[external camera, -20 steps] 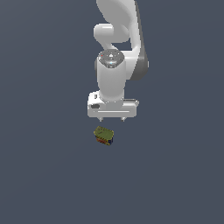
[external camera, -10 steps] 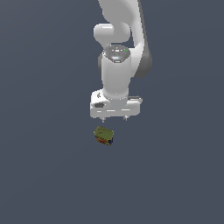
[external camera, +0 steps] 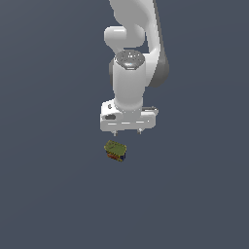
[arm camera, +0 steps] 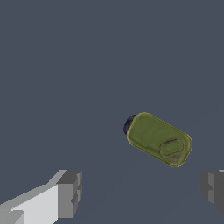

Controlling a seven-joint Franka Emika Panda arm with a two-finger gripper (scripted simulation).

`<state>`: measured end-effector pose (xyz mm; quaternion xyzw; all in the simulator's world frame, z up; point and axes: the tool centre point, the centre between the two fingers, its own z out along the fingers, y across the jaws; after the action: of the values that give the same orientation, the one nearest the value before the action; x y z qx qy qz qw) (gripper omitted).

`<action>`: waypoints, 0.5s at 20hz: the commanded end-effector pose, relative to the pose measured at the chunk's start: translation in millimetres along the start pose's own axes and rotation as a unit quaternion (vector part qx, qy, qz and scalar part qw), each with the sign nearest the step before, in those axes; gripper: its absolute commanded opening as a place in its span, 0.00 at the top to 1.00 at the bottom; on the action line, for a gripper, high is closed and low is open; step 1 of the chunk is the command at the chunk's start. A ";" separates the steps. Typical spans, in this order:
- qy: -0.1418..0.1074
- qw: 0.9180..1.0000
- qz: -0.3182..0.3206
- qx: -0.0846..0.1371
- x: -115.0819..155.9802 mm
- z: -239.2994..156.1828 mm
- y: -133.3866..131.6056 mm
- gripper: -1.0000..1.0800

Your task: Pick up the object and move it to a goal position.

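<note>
The object (external camera: 115, 151) is a small box-shaped block with an olive-green top and red, yellow and blue print on its sides; it lies on the dark grey floor. My white gripper (external camera: 127, 132) hangs above and slightly behind it, apart from it. In the wrist view the object (arm camera: 159, 139) shows its green top, lying at an angle, off the line between the two grey fingertips (arm camera: 70, 193). The gripper (arm camera: 142, 190) is open and holds nothing.
The plain dark grey floor (external camera: 58, 194) spreads all around. The white arm (external camera: 131, 58) rises from the gripper toward the top of the exterior view.
The arm has come slightly toward the exterior view's right; the gripper stays at about the same height above the object. The object has not moved.
</note>
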<state>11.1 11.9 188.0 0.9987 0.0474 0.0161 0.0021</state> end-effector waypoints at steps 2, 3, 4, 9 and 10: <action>-0.001 1.000 -0.012 0.000 0.2 1.8 1.3 0.04; -0.001 1.000 -0.017 0.000 0.3 2.6 1.8 0.04; -0.001 1.000 -0.022 -0.001 0.4 3.4 2.4 0.04; -0.002 0.998 -0.058 -0.001 1.0 8.8 6.2 0.04; -0.003 0.998 -0.067 -0.001 1.2 10.1 7.1 0.04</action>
<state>12.9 6.3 179.9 0.9948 0.1013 0.0138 0.0042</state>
